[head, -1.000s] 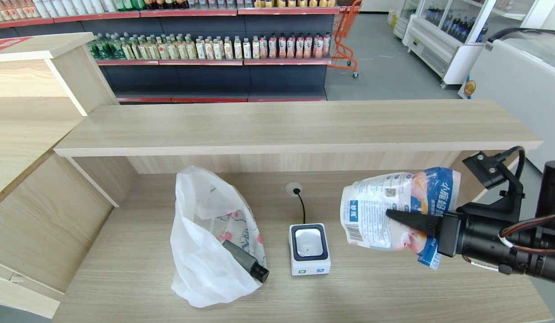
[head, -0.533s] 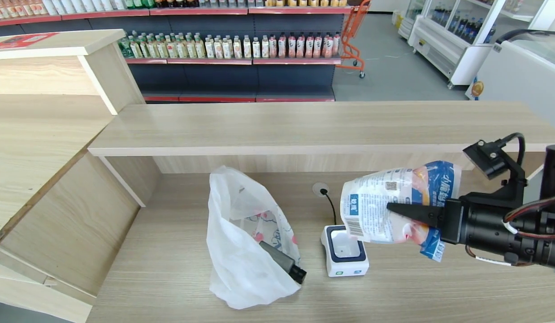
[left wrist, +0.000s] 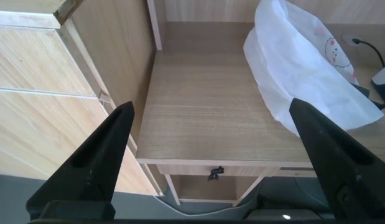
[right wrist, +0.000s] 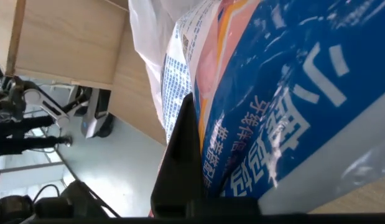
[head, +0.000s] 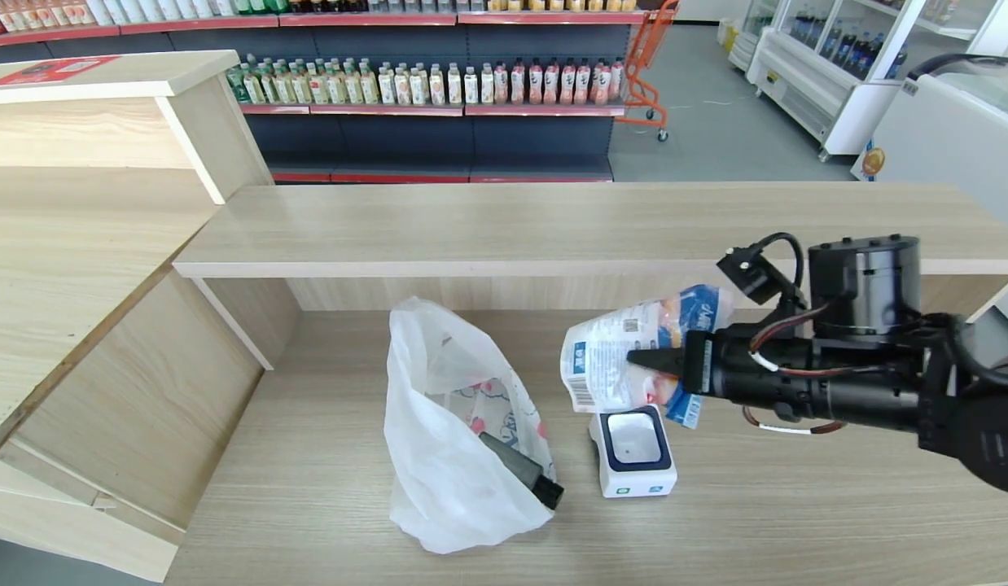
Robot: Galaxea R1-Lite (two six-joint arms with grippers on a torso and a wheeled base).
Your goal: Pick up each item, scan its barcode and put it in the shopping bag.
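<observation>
My right gripper (head: 644,360) is shut on a white and blue snack pouch (head: 608,360), holding it just above the white barcode scanner (head: 634,446) on the counter. The pouch's barcode edge points left, with the barcode facing up. In the right wrist view the pouch (right wrist: 292,118) presses against one dark finger (right wrist: 180,163). The white plastic shopping bag (head: 447,439) stands open to the left of the scanner, with a dark item (head: 522,470) inside it. My left gripper (left wrist: 211,158) is open and holds nothing, off the counter's near left side, with the bag (left wrist: 304,68) beyond it.
A raised wooden ledge (head: 553,224) runs along the back of the counter (head: 797,521). A wooden side panel (head: 138,399) closes the left end. The scanner's cable (head: 587,325) goes into a hole behind the pouch. Shop shelves stand far behind.
The head camera has shifted. My right gripper has carried the pouch left, from beside the scanner to directly over it, and the arm has turned inward.
</observation>
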